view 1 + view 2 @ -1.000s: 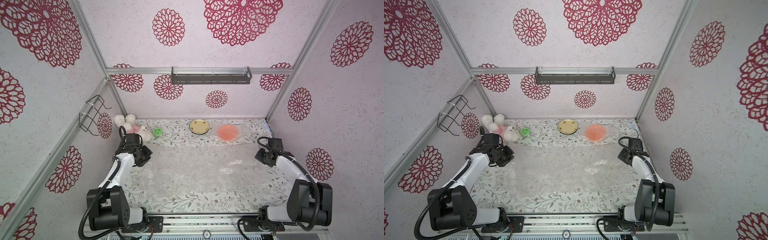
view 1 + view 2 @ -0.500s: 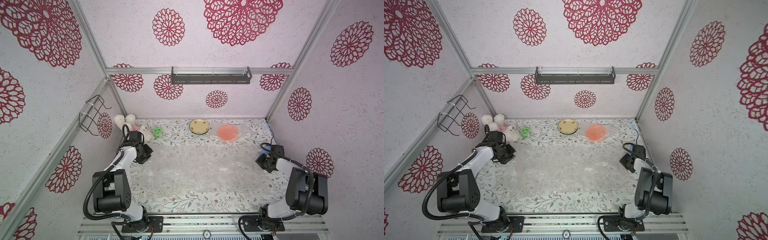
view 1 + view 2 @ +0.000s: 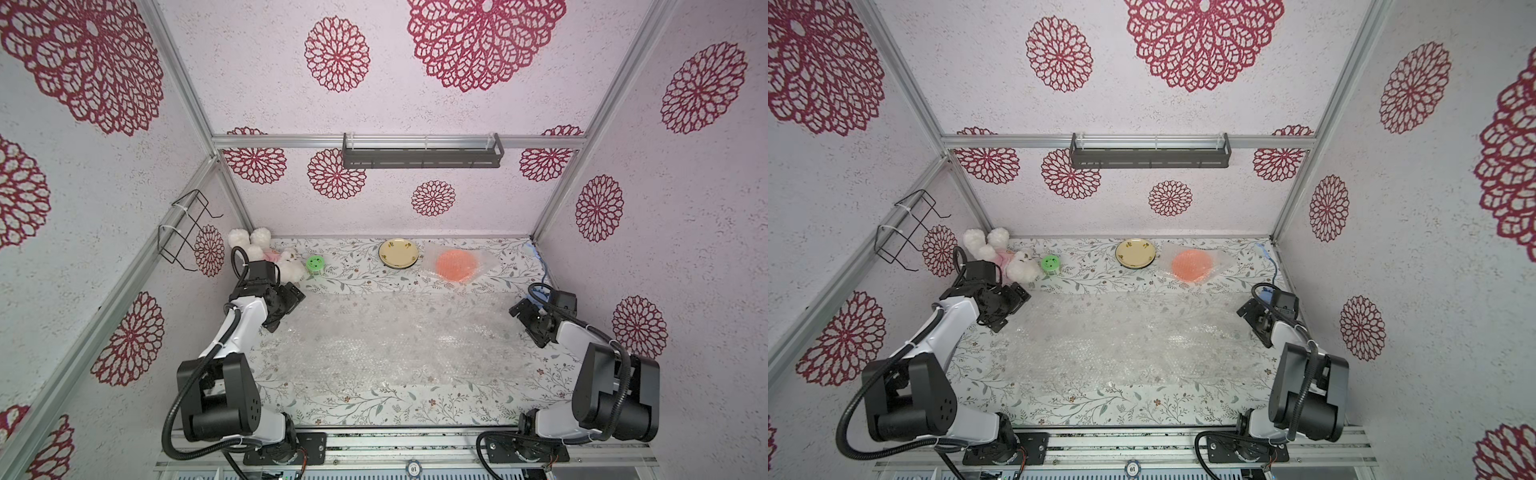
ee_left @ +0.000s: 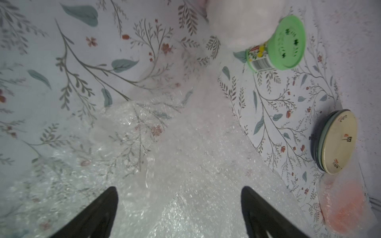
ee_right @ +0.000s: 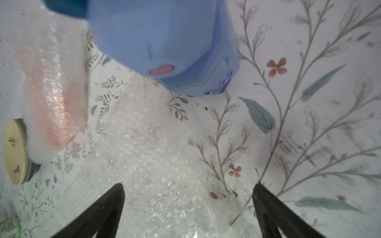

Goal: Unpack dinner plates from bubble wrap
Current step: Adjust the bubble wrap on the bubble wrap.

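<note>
Floral tabletop (image 3: 353, 407) holds one orange plate (image 3: 456, 264) inside bubble wrap (image 3: 432, 252), one bare cream plate (image 3: 398, 253); left gripper (image 4: 179, 206), right gripper (image 5: 188, 206) gape empty.

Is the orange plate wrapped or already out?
Wrapped: the orange plate lies under a bubble wrap sheet, clear edges showing around it.

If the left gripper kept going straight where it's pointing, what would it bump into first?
Most likely the big bubble wrap sheet lying on the table: the open left gripper tilts down toward it. The green-lidded cup sits farther on, off that line; depth is hard to judge.
</note>
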`<state>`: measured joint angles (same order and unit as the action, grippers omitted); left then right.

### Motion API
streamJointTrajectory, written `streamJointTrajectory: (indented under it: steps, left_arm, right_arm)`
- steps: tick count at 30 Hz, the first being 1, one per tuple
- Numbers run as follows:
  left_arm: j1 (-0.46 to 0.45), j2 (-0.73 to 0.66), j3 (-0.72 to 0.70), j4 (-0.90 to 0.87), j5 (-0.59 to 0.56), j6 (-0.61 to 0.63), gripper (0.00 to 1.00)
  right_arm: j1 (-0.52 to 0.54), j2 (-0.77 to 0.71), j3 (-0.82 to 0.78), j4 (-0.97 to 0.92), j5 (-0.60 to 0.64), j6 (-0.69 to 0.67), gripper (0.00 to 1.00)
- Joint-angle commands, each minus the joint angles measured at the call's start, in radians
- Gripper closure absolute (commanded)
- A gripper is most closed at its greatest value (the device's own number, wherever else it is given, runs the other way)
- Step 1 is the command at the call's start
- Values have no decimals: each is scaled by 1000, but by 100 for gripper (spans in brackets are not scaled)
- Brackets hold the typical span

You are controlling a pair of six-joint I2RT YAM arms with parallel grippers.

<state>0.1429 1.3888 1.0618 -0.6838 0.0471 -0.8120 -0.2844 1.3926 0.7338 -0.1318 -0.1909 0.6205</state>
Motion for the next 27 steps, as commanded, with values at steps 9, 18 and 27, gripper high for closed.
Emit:
streamJointTrajectory:
  steps: [9, 18, 27]
  left_arm:
    - [-263, -201, -54, 82, 114, 6, 3]
    - [-352, 61, -200, 324, 239, -62, 3]
    - [-352, 158, -252, 248, 113, -19, 3]
  right_arm:
    - [318, -130, 168, -119, 34, -115, 1]
    - [514, 14, 22, 50, -111, -74, 1]
    - [496, 111, -34, 3, 1, -46, 1]
